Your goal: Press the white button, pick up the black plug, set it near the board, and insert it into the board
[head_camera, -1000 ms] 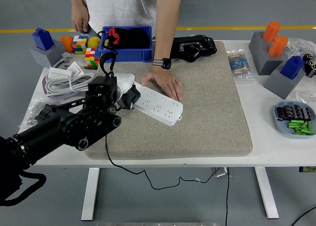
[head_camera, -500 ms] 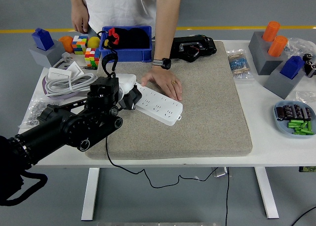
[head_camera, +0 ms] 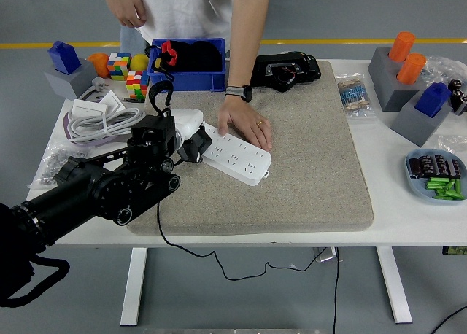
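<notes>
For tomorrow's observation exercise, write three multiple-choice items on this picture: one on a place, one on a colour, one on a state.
1. Where does the white power strip lie?
A. on the grey mat
B. in the blue bin
C. on the floor

2. What colour are the two cylinders at the far right?
A. green
B. orange
C. white

3. What is the person's hand doing?
A. lifting the strip
B. resting at the strip's back edge
C. holding the cable

Answers: 1 A, the strip lies slantwise on the mat; 2 B, both stand orange on grey blocks; 3 B, the fingers reach the strip's back edge while the left robot hand sits at its near end.
</notes>
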`<move>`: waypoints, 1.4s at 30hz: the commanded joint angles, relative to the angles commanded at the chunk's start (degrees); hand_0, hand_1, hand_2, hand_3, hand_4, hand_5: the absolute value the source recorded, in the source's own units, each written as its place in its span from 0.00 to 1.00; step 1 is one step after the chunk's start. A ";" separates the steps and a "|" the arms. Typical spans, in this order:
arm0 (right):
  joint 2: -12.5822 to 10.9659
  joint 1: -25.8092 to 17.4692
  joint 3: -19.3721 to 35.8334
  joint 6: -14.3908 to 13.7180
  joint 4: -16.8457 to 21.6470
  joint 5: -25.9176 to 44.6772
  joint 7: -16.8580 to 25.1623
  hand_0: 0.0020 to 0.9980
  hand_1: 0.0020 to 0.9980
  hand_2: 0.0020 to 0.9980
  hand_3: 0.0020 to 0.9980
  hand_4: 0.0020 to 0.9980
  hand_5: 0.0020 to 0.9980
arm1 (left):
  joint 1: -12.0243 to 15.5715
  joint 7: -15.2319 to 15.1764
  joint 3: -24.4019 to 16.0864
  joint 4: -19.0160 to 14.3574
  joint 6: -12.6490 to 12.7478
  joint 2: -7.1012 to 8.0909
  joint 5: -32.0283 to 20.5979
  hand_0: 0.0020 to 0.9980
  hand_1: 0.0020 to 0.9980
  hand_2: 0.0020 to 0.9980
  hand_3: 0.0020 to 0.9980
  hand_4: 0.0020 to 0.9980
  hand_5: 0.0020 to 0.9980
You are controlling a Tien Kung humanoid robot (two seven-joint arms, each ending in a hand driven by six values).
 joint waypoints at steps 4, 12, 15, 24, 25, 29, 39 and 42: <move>-0.02 -0.04 -0.06 0.00 -0.02 0.03 -0.02 0.60 0.50 0.51 0.53 0.64 0.32 | 0.26 -0.37 -0.56 -0.07 0.46 0.08 -0.07 0.16 0.37 0.42 0.61 0.71 0.00; 0.05 0.00 0.04 0.02 0.00 0.02 -0.02 0.60 0.50 0.51 0.53 0.64 0.32 | 0.46 -0.80 -1.59 -0.46 1.21 0.29 -0.31 0.71 0.79 0.74 0.79 0.86 0.32; 0.03 0.02 0.02 0.01 0.00 0.03 -0.01 0.60 0.50 0.51 0.53 0.64 0.32 | 0.56 -1.02 -1.97 -0.63 1.42 0.41 -0.27 0.71 0.79 0.74 0.79 0.86 0.32; 0.05 -0.01 -0.31 0.02 -0.01 0.16 -0.02 0.60 0.50 0.51 0.53 0.64 0.32 | 0.86 -0.66 -2.66 -1.15 1.16 0.78 -0.03 0.83 0.87 0.85 0.87 0.92 0.54; 0.04 -0.01 -0.36 0.02 -0.01 0.17 -0.02 0.60 0.50 0.51 0.53 0.64 0.32 | 0.91 -0.63 -2.73 -1.24 1.15 0.82 -0.01 0.83 0.87 0.85 0.87 0.92 0.54; -0.01 -0.05 -0.54 0.01 -0.02 0.21 0.00 0.60 0.50 0.51 0.53 0.64 0.32 | 1.17 -0.59 -3.07 -1.73 1.14 1.05 0.07 0.83 0.87 0.85 0.86 0.91 0.55; 0.02 -0.09 -0.43 -0.44 -0.02 0.27 0.69 0.60 0.50 0.51 0.53 0.64 0.32 | 3.47 -0.34 -5.29 -5.68 1.47 2.57 0.76 0.83 0.87 0.83 0.85 0.91 0.54; 0.04 -0.16 -0.25 -0.55 0.00 0.25 0.89 0.60 0.50 0.51 0.53 0.64 0.32 | 4.34 -0.17 -5.41 -7.51 1.43 3.45 0.65 0.83 0.85 0.80 0.83 0.91 0.52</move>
